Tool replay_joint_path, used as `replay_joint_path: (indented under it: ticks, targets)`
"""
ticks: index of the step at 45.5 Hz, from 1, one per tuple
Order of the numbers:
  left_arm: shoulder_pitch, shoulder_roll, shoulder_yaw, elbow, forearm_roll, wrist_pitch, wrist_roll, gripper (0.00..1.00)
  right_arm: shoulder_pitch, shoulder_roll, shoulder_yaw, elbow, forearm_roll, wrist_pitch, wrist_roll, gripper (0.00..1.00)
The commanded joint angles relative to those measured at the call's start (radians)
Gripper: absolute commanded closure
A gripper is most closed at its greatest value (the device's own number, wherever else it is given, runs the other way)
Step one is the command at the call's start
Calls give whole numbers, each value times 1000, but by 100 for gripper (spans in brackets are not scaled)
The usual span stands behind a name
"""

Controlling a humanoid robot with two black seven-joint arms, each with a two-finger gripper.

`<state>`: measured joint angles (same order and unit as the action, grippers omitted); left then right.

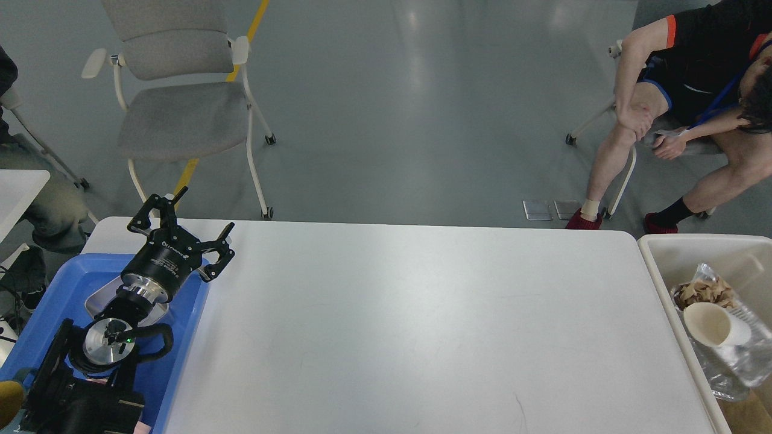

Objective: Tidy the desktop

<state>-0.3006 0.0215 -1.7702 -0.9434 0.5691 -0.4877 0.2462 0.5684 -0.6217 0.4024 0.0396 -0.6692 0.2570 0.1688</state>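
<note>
Head view: left gripper (204, 212) fingers spread.

Matt smooth white desktop (422, 325), glossy blue plastic tray (187, 319), grey cloth-covered chair (175, 114).

Lighting: bright, even, overhead. Pale sheen streaks on floor (416, 90). Worktop (422, 325) evenly lit, matte, faint shadows only. Focus: sharp throughout. Slight wide-angle bowing at the edges.
</note>
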Motion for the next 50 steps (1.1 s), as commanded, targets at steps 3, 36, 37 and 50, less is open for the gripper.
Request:
replay_joint_path:
  ticks: [3,36,37,50]
  targets:
    - [4,0,0,-2,0,0,1,3,13,14,16,3,127,11,-2,0]
    - [12,-5,0,-6,0,1,-1,3,-25,200,561,598,418,122,325,0]
    - [12,-5,0,-6,0,0,-1,3,-42,201,561,630,418,113,324,0]
    - [14,-6,0,-6,0,1,-1,3,-62,269,562,684,410,-116,288,0]
